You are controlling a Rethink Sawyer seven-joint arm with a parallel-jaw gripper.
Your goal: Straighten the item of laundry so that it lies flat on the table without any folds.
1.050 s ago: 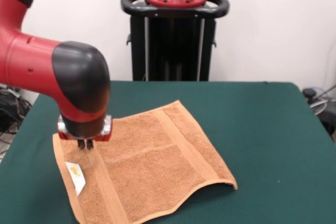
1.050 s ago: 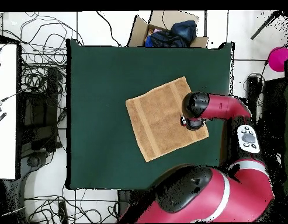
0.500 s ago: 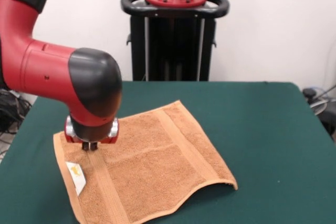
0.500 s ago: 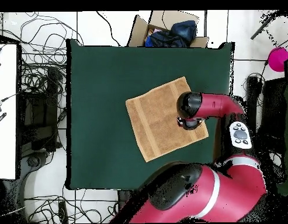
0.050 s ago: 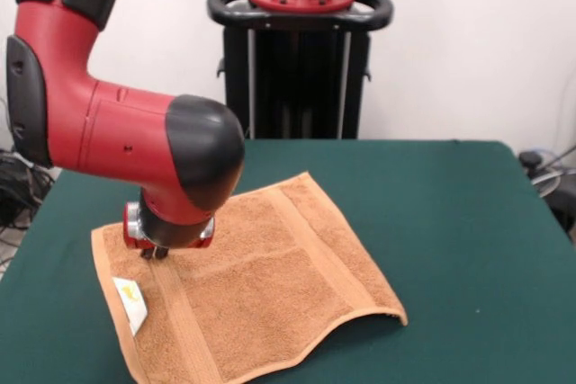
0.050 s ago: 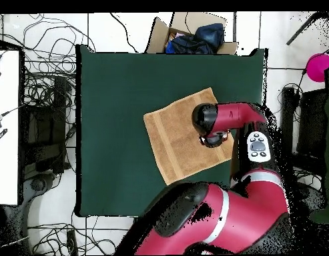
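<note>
My pincer (image 5: 154, 253) sits low over the towel (image 5: 261, 285), fingers close together w/ nothing held afaict. Towel lies spread on the table (image 5: 450, 222), left of centre, near right edge humped up (white tag (image 5: 130, 303) at near left). It's soft, light terry, so will drag and bunch; I'd pinch the near right corner (image 5: 396, 317) and pull outward.
</note>
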